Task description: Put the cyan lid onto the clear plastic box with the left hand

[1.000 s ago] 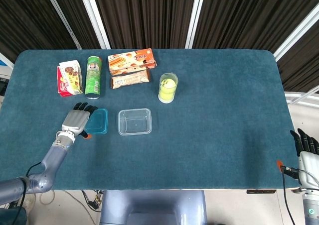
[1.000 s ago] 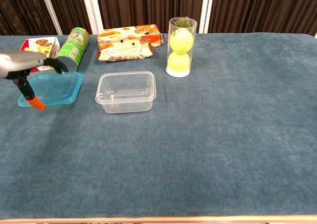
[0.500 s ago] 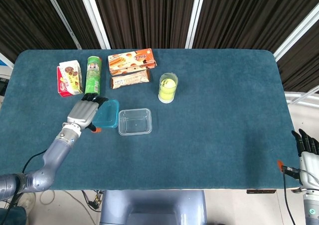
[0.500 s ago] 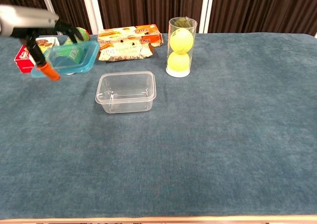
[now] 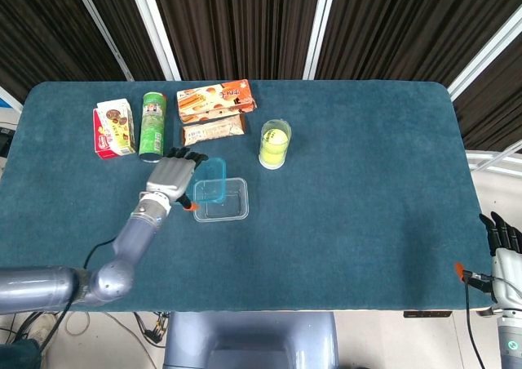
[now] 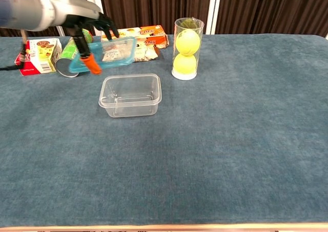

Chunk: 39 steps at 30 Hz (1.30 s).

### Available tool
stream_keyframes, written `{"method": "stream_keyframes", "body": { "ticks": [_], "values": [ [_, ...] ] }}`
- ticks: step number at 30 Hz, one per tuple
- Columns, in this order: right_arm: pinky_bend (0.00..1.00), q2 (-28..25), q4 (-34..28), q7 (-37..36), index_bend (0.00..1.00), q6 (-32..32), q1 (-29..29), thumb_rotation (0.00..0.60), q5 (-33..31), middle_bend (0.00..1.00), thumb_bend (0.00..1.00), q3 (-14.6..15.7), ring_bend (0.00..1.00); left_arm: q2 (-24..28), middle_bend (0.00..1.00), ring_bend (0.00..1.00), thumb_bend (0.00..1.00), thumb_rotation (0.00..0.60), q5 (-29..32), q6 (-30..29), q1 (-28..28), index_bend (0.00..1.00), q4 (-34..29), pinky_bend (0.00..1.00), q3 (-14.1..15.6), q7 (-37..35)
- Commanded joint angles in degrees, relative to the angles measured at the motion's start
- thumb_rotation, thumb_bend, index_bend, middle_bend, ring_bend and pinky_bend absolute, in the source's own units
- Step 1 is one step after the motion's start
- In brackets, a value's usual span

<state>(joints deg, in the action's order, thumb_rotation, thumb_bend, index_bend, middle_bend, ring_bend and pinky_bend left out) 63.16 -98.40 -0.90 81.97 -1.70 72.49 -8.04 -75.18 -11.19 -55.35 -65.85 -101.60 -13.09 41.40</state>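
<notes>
1. Nearest, at the near right corner in the head view, the right hand (image 5: 506, 255) rests off the surface (image 5: 367, 222) edge; its dark fingers, silver palm and wrist show, and it is spread.
2. Next, the clear plastic box (image 6: 130, 95) stands upright and open-topped on the surface, left of centre, with nothing in it.
3. Just beyond and above it, the left hand (image 6: 84, 21) grips the cyan lid (image 6: 105, 52), fingers over the lid's top and an orange-tipped thumb under its near left edge. The lid is airborne and tilted, its right edge overlapping the box's far left corner in the head view; it is not yet touching the rim.
4. Change: one second ago the lid lay on the surface well to the left of the box; it has since been lifted and carried rightward. The pick-up appears complete; what remains, by judgement, is to centre, level and lower the lid.
5. Farthest, a green can (image 5: 152, 124), a snack carton (image 5: 113, 127), two snack packs (image 5: 215, 100) and a tube of tennis balls (image 6: 186, 48) line the far side.
</notes>
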Motion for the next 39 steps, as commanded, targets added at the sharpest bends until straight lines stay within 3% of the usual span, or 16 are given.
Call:
{"method": "stream_keyframes", "body": {
  "ticks": [1,16,39],
  "values": [
    [0.0,-0.1,-0.1,-0.2,0.1,-0.2,0.0,0.6,-0.2,0.0,0.29,-0.1,0.0,-2.8,0.45,0.01,0.26,0.6,3.1,-1.3,-2.4,0.16,1.7,0.0,-0.9,1.2],
    [0.0,-0.4,-0.5,-1.0,0.1,-0.5,0.0,0.6,-1.0,0.0,0.29,-0.4,0.0,-11.2,0.45,0.01,0.26,0.6,7.9,-6.8,-6.6,0.16,6.7,0.0,-1.2,4.3],
    [0.0,-0.6,-0.7,-1.1,0.1,-0.7,-0.1,0.6,-1.2,0.0,0.29,-0.4,0.0,-14.8,0.43,0.01,0.26,0.6,4.9,-8.6,-3.8,0.16,8.0,0.0,-0.4,4.5]
  ]
}}
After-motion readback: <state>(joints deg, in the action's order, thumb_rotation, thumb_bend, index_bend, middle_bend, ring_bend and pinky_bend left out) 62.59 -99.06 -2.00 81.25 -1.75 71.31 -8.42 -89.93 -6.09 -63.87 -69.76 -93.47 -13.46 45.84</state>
